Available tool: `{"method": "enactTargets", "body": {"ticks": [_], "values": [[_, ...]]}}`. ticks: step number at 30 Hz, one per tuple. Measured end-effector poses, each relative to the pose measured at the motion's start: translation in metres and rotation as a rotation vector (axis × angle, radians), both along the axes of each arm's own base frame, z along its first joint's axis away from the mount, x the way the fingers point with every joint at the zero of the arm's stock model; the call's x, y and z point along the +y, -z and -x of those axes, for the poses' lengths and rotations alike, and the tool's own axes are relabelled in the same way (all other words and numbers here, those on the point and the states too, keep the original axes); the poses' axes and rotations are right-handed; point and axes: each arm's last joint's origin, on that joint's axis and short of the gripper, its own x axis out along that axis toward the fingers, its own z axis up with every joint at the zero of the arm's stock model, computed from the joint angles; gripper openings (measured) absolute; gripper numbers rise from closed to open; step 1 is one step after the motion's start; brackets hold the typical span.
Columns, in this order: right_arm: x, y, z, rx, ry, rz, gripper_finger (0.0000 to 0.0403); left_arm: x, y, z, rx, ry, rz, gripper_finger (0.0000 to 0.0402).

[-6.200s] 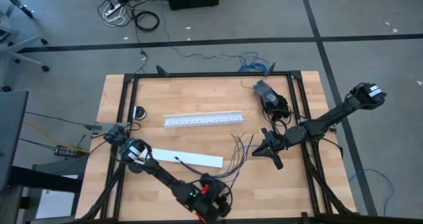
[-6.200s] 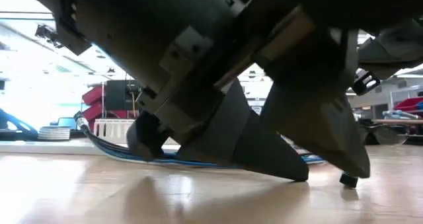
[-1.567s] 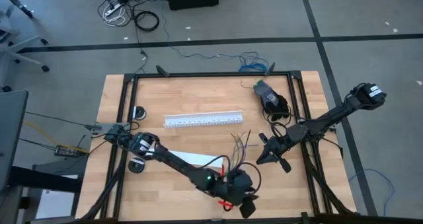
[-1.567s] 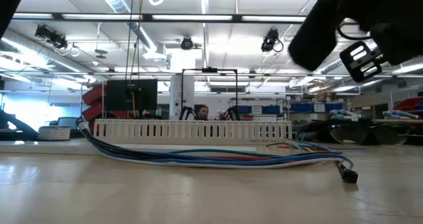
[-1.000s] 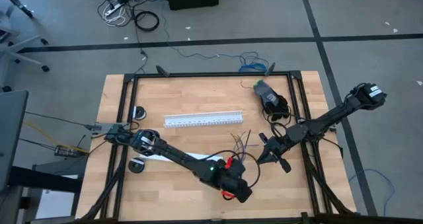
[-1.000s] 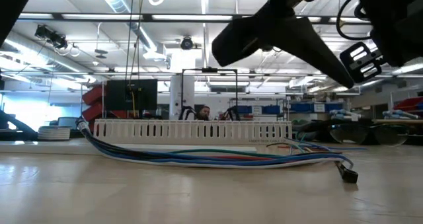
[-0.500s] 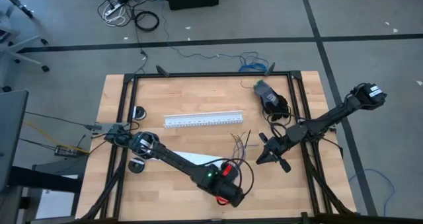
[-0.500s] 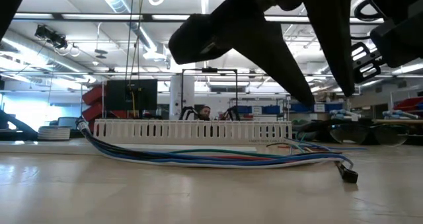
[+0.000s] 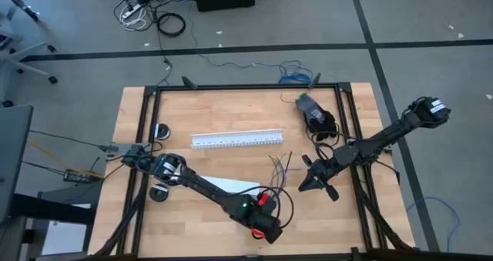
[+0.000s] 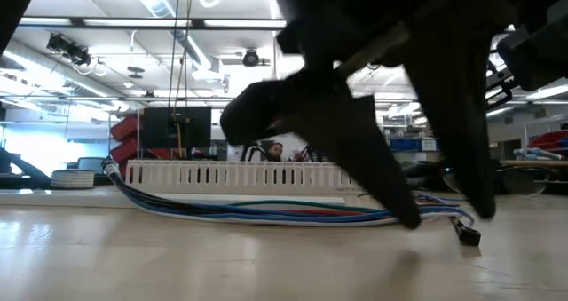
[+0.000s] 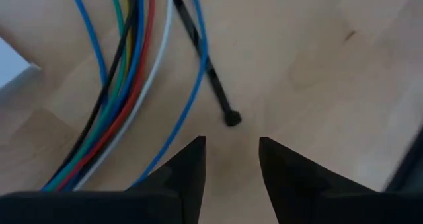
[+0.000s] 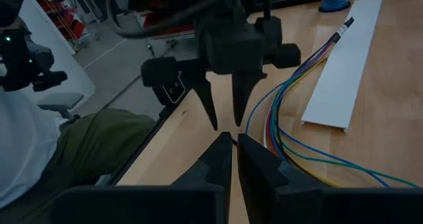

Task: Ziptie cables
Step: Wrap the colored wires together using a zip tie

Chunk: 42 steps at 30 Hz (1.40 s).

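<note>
The ziptie point(image 11: 203, 57) is a very thin, straight black strip ending in a small square head; in the left wrist view it runs from the top centre of the frame down to mid-frame, lying flat on the wooden table point(image 11: 330, 65) and crossing one loose blue wire. Beside it, in the upper left of that frame, the cables point(image 11: 125, 72) lie as a tight bunch of slim strands in blue, green, black, red and white, curving toward the lower left.

The left gripper point(image 11: 231, 159) hangs at the bottom centre of that frame with its two dark fingers parted by a narrow gap, holding nothing; the ziptie's head sits just beyond the gap, apart from both fingertips. In the high view this gripper point(image 9: 266, 229) is at the lower centre of the table, with the cables point(image 9: 281, 168) fanning out toward the right gripper point(image 9: 305, 185) at right of centre. That one is closed and empty, its fingers pressed together.
</note>
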Motion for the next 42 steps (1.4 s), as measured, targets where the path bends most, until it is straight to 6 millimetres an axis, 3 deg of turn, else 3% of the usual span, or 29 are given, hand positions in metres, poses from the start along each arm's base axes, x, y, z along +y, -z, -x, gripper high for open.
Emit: {"method": "enactTargets", "body": {"ticks": [16,27,42], "values": [[0.000,0.000,0.000,0.003,0.001,-0.005,0.0022,0.005,-0.002,-0.004,-0.029,0.032,-0.037,0.0138],[0.000,0.000,0.000,0.007,0.001,-0.003,0.0022,0.000,0.020,-0.012,-0.038,0.055,-0.008,0.0135],[0.000,0.001,0.000,0.015,0.009,0.001,0.0022,0.001,0.021,-0.011,-0.047,0.157,-0.134,0.0096]]}}
